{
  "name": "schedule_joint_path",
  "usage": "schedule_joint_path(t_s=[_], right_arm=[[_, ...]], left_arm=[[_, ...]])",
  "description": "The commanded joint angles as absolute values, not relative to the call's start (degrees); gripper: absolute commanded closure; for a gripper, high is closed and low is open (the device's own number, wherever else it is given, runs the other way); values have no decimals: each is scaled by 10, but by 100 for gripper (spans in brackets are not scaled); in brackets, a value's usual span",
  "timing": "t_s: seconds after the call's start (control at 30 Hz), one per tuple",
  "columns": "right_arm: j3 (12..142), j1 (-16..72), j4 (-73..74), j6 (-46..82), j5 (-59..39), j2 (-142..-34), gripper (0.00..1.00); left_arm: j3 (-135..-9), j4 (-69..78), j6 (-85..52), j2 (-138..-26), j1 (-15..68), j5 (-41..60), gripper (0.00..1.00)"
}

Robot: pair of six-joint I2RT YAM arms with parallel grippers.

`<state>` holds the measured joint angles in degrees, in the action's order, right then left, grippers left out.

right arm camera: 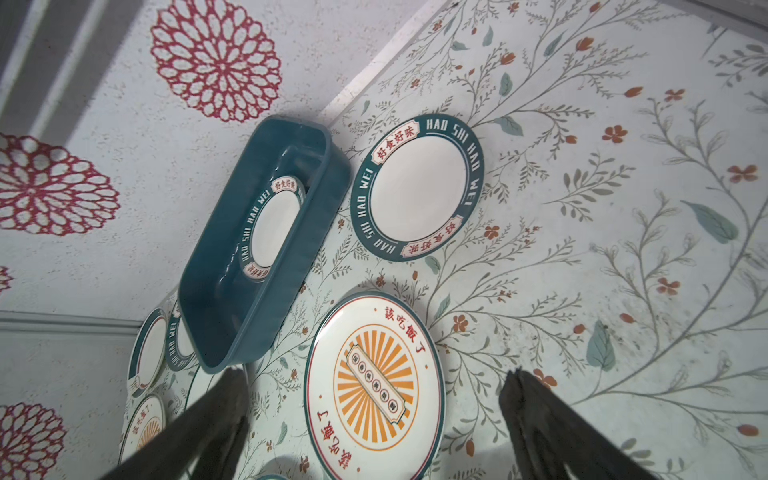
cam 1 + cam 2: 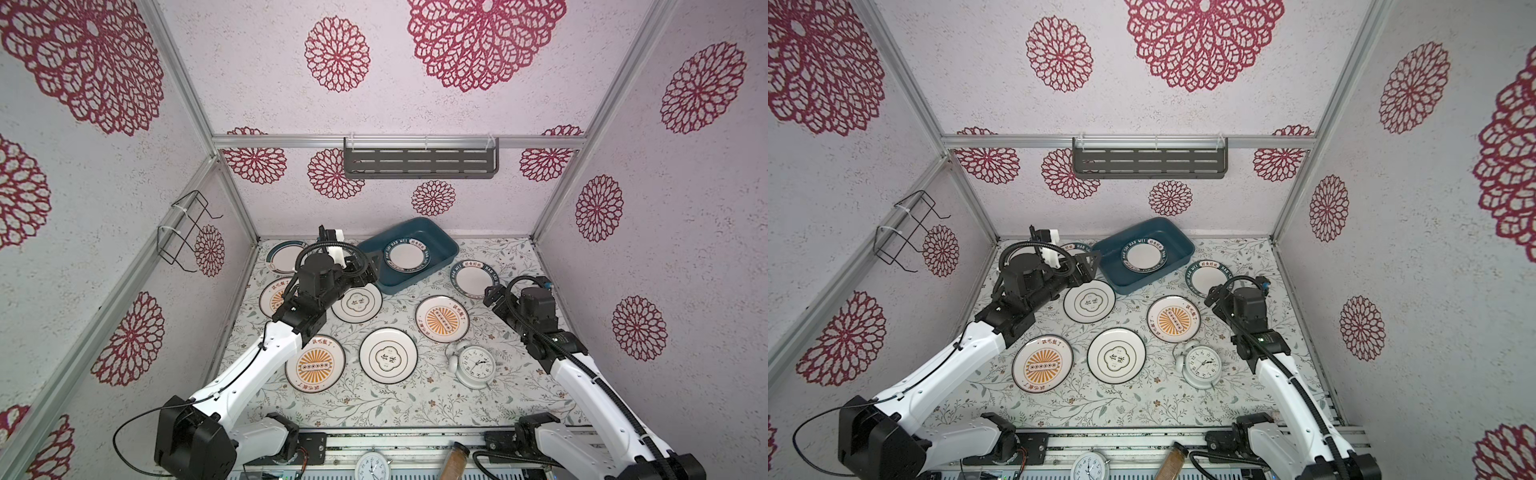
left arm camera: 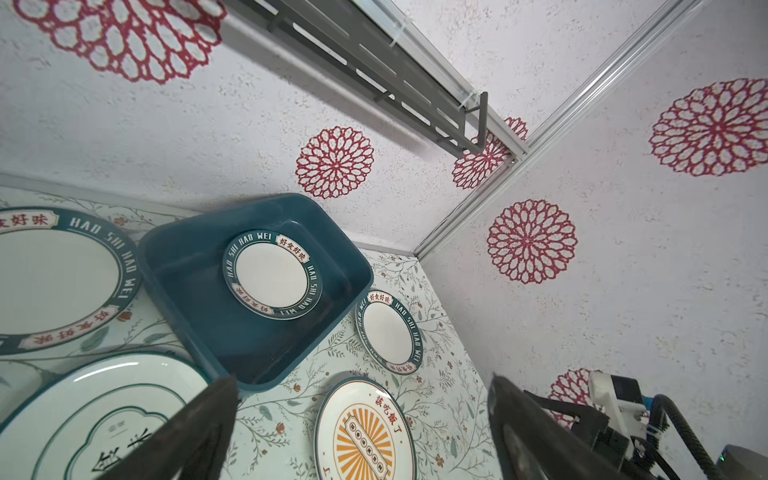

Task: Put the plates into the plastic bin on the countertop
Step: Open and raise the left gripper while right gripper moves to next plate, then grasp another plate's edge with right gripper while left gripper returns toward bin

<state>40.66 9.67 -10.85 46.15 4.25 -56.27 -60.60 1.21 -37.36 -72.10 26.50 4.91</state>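
We hold left fingers [image 3: 195,432] spread and empty just short of the plastic bin [image 3: 199,291] with one plate [image 3: 272,274]; right fingers [image 1: 540,419] gape empty before a sunburst plate [image 1: 374,382].

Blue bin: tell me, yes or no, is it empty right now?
No, a teal-rimmed plate lies flat on the floor of the bin.

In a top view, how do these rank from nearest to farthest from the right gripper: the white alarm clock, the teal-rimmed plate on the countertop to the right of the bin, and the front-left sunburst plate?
1. Teal-rimmed plate: right of the plastic bin, just beside the right gripper.
2. White alarm clock: right side, nearer the front.
3. Sunburst plate: front left, clearly farthest.
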Motion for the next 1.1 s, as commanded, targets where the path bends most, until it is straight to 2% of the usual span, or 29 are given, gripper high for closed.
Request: schedule_joint_path(t_s=[0.0,0.27,0.43,0.73,1.07], right_arm=[[405,54,-51,473,-3,-607,1],[384,-28,97,523,-143,-742,1],[388,-68,180,544,-200,-841,7],[453,-96,279,551,-294,-1019,22],[489,-108,289,567,-294,-1087,32]], left_arm=[[-661,-38,-327,-740,255,73,3],[-706,-54,-332,-785,246,103,3],[-667,-5,-387,-784,247,95,3],[-627,-13,-456,-762,263,58,3],[-603,-25,-486,-739,327,-27,3]])
